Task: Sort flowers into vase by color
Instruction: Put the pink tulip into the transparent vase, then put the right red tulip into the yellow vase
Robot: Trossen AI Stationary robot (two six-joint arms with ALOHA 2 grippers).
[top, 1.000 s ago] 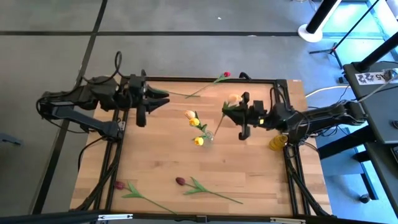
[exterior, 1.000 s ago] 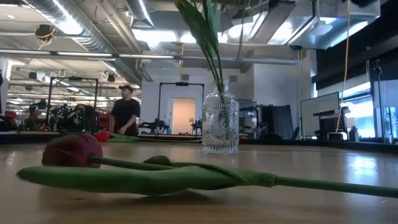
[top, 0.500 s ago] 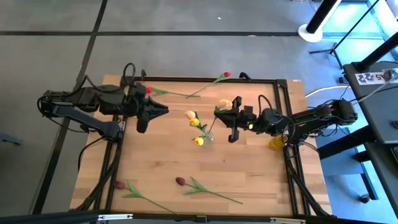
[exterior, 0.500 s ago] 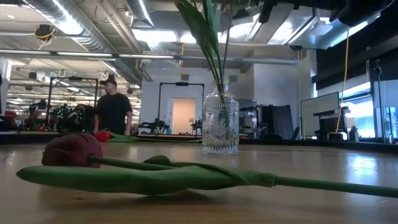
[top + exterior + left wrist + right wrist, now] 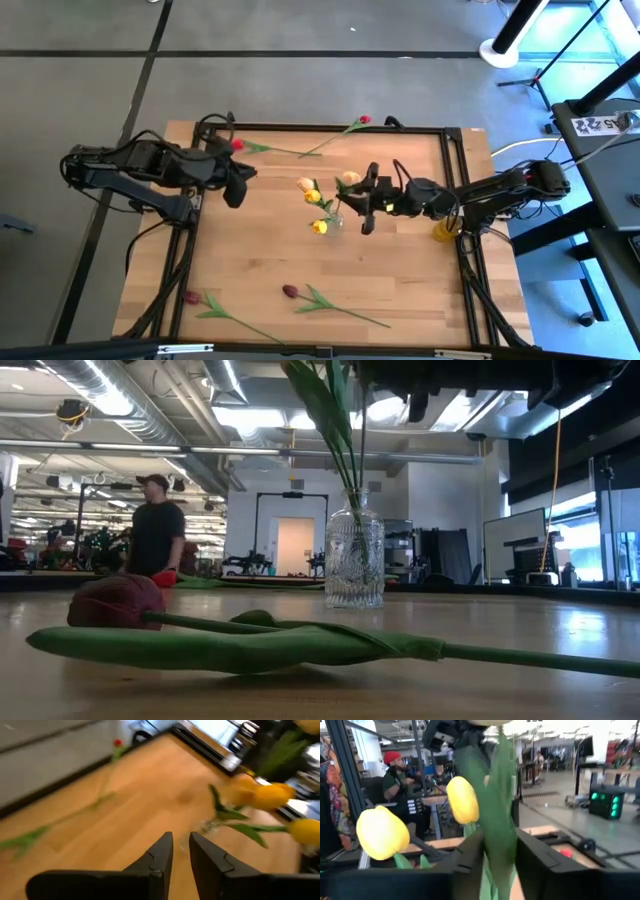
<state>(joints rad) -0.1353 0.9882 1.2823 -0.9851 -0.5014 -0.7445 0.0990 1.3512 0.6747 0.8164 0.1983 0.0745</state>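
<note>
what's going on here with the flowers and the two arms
The right gripper is opening its fingers to release a peach tulip right beside the glass vase at mid-table, which already has yellow tulips in it. The left gripper hovers empty near the table's far edge, close to a red tulip. Another red tulip and two dark maroon tulips lie unsorted on the table.
</note>
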